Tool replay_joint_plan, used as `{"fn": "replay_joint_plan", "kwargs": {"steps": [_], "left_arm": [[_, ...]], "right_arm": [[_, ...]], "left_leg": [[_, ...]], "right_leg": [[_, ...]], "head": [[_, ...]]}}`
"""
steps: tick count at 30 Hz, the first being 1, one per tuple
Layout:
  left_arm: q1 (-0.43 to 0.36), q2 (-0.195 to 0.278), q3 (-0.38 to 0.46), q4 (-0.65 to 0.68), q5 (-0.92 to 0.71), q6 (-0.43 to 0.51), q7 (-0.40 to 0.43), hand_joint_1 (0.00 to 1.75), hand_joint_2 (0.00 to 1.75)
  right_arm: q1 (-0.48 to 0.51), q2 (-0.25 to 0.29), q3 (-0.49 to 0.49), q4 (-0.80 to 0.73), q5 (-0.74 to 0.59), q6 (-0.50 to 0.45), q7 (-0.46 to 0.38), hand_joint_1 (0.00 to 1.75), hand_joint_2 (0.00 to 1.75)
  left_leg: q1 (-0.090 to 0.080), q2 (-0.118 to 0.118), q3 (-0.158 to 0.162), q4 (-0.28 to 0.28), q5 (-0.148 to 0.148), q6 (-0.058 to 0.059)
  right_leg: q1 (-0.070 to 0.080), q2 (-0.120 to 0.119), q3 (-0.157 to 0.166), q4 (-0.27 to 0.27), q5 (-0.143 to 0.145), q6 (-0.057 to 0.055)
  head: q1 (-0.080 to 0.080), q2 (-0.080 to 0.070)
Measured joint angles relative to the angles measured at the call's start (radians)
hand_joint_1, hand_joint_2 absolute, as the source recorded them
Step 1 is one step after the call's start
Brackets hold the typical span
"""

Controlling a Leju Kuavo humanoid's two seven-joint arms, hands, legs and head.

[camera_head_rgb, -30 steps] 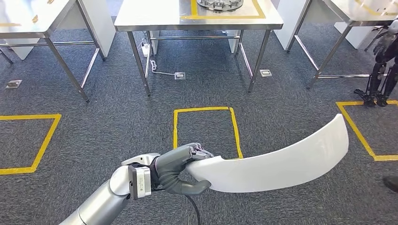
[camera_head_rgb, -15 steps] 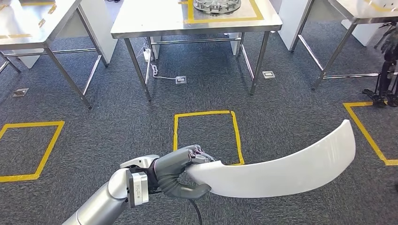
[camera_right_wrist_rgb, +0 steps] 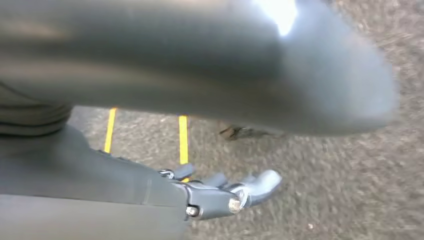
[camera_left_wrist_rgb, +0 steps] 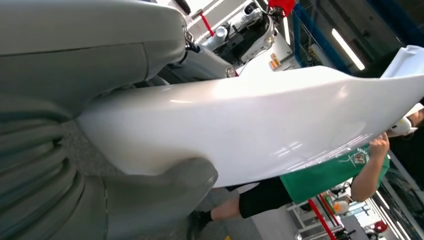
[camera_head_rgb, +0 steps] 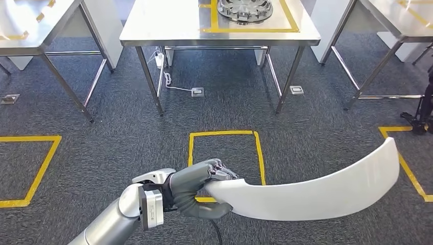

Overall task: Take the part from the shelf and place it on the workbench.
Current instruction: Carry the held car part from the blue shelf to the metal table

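Left arm [camera_head_rgb: 110, 219]: silver rounded shell, with a lighter flat block seen at the wrist carrying small print, too small to be read. Left robot hand [camera_head_rgb: 196, 189]: dark grey, smooth thick thumb, small pink-and-metal parts exposed at the knuckles. A black cable [camera_head_rgb: 215, 234] is seen under it. Grey ribbed cover [camera_left_wrist_rgb: 35, 165] is visible in the left wrist view. Right robot hand [camera_right_wrist_rgb: 220, 192]: dark fingers, shiny screw heads [camera_right_wrist_rgb: 233, 205] at the links.

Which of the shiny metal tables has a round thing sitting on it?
The middle table, straight ahead. A round grey metal part sits inside its yellow tape outline; the side tables show none.
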Motion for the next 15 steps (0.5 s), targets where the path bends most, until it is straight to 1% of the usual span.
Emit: {"fn": "replay_joint_plan", "kwargs": {"steps": [1, 2, 3, 4, 5, 6, 7, 8, 9, 10, 11, 12, 13, 14, 15], "left_arm": [[0.001, 0.0, 0.0, 0.0, 0.0, 0.0, 0.0, 1.75, 1.75], [0.001, -0.001, -0.001, 0.0, 0.0, -0.001, 0.0, 1.75, 1.75], [0.001, -0.001, -0.001, 0.0, 0.0, -0.001, 0.0, 1.75, 1.75], [0.002, -0.001, -0.001, 0.001, 0.0, -0.001, 0.0, 1.75, 1.75], [0.003, -0.001, -0.001, 0.004, 0.0, -0.001, 0.0, 1.75, 1.75], [0.005, -0.001, -0.002, 0.006, 0.0, -0.001, 0.001, 1.75, 1.75], [0.006, -0.001, -0.003, 0.008, -0.001, -0.001, 0.001, 1.75, 1.75], [0.007, -0.002, -0.003, 0.008, -0.001, -0.002, 0.002, 1.75, 1.75], [0.005, -0.004, -0.004, 0.006, -0.001, -0.003, 0.002, 1.75, 1.75], [0.0, -0.006, -0.005, 0.003, -0.001, -0.003, 0.002, 1.75, 1.75], [-0.004, -0.009, -0.005, 0.001, 0.0, -0.003, 0.001, 1.75, 1.75], [-0.006, -0.01, -0.006, 0.0, 0.0, -0.003, 0.001, 1.75, 1.75], [-0.006, -0.01, -0.006, 0.001, 0.0, -0.003, 0.001, 1.75, 1.75], [-0.004, -0.009, -0.006, 0.003, 0.0, -0.003, 0.001, 1.75, 1.75], [-0.003, -0.008, -0.006, 0.005, 0.0, -0.003, 0.001, 1.75, 1.75]], "right_arm": [[0.003, 0.0, -0.001, 0.0, 0.0, 0.0, 0.0, 0.0, 0.0], [0.006, 0.0, -0.002, 0.0, 0.0, 0.0, 0.0, 0.0, 0.0], [0.009, -0.001, -0.003, 0.0, 0.0, -0.001, 0.0, 0.0, 0.0], [0.012, -0.001, -0.004, 0.0, 0.0, -0.001, 0.0, 0.0, 0.0], [0.017, 0.0, -0.004, 0.0, 0.0, 0.0, 0.0, 0.0, 0.0], [0.021, 0.0, -0.004, 0.0, 0.0, 0.0, 0.001, 0.0, 0.0], [0.024, 0.0, -0.005, 0.0, 0.0, 0.0, 0.002, 0.0, 0.0], [0.024, 0.0, -0.005, 0.0, 0.0, 0.0, 0.003, 0.0, 0.0], [0.02, 0.0, -0.005, 0.0, 0.0, -0.001, 0.003, 0.0, 0.0], [0.015, -0.001, -0.005, 0.0, 0.0, -0.001, 0.002, 0.0, 0.0], [0.009, -0.001, -0.005, 0.0, 0.0, -0.001, 0.002, 0.0, 0.0], [0.005, -0.001, -0.005, 0.0, 0.0, -0.001, 0.001, 0.0, 0.0], [0.004, -0.001, -0.005, 0.0, 0.0, -0.001, 0.001, 0.0, 0.0], [0.005, -0.001, -0.005, 0.0, 0.0, -0.001, 0.001, 0.0, 0.0], [0.006, -0.002, -0.006, 0.0, 0.0, -0.002, 0.001, 0.0, 0.0]], "left_leg": [[0.0, -0.003, 0.025, -0.006, -0.017, -0.001], [0.001, -0.006, 0.051, -0.009, -0.035, -0.002], [0.001, -0.008, 0.078, -0.011, -0.055, -0.004], [0.001, -0.009, 0.102, -0.012, -0.076, -0.006], [0.001, -0.01, 0.126, -0.01, -0.1, -0.009], [-0.001, -0.012, 0.146, -0.009, -0.124, -0.014], [-0.002, -0.015, 0.165, -0.012, -0.147, -0.02], [-0.003, -0.017, 0.184, -0.01, -0.159, -0.028], [-0.003, -0.018, 0.192, 0.003, -0.157, -0.035], [-0.001, -0.016, 0.184, 0.042, -0.139, -0.04], [0.0, -0.012, 0.156, 0.107, -0.109, -0.044], [0.001, -0.007, 0.109, 0.183, -0.086, -0.046], [0.002, -0.003, 0.054, 0.256, -0.083, -0.049], [0.002, 0.0, -0.001, 0.308, -0.108, -0.052], [0.003, 0.001, -0.05, 0.334, -0.155, -0.055]], "right_leg": [[0.0, 0.0, -0.04, 0.004, -0.046, 0.001], [0.0, 0.0, -0.069, -0.013, -0.079, 0.001], [0.0, 0.0, -0.09, -0.048, -0.083, 0.0], [0.0, -0.001, -0.103, -0.101, -0.032, -0.002], [0.0, -0.002, -0.112, -0.165, 0.066, -0.004], [0.003, -0.005, -0.114, -0.215, 0.166, -0.009], [0.006, -0.007, -0.112, -0.245, 0.243, -0.016], [0.009, -0.009, -0.107, -0.254, 0.276, -0.024], [0.011, -0.009, -0.093, -0.246, 0.265, -0.034], [0.011, -0.007, -0.079, -0.243, 0.247, -0.043], [0.01, -0.005, -0.062, -0.245, 0.231, -0.052], [0.01, -0.004, -0.041, -0.248, 0.215, -0.06], [0.008, -0.003, -0.019, -0.252, 0.199, -0.065], [0.008, -0.003, 0.006, -0.256, 0.18, -0.067], [0.008, -0.001, 0.031, -0.259, 0.161, -0.068]], "head": [[0.001, 0.0], [0.003, 0.0], [0.004, 0.0], [0.005, 0.0], [0.007, 0.0], [0.008, 0.0], [0.007, 0.0], [0.007, 0.0], [0.005, 0.0], [0.004, 0.0], [0.003, 0.0], [0.001, 0.0], [-0.002, 0.0], [-0.004, 0.0], [-0.006, 0.0]]}}
